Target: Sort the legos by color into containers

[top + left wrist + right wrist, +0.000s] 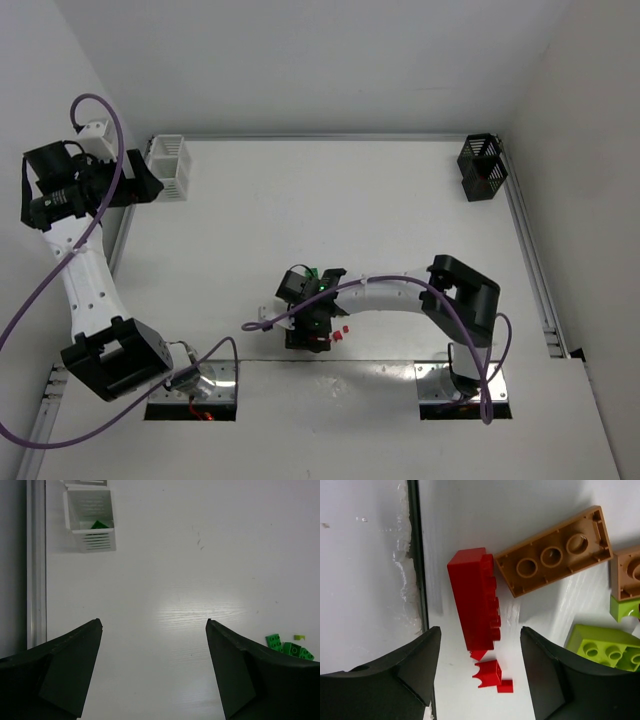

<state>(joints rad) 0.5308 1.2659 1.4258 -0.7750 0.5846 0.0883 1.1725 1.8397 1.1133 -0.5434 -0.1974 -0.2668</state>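
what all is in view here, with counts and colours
white bins: 2, white, far left corner
green brick: 1, green, inside one white bin
black bins: 2, black, far right corner
green bricks: about 3, green, loose on table
lime bit: 1, lime, by green bricks
red brick: 1, red, on its side between right jaws
red bits: about 3, red, at its end
orange bricks: 2, orange, upside down, beside red brick
lime bricks: 2, lime, by right finger
table: 1, white
left gripper: 1, black, open, near white bins
right gripper: 1, black, open, over red brick
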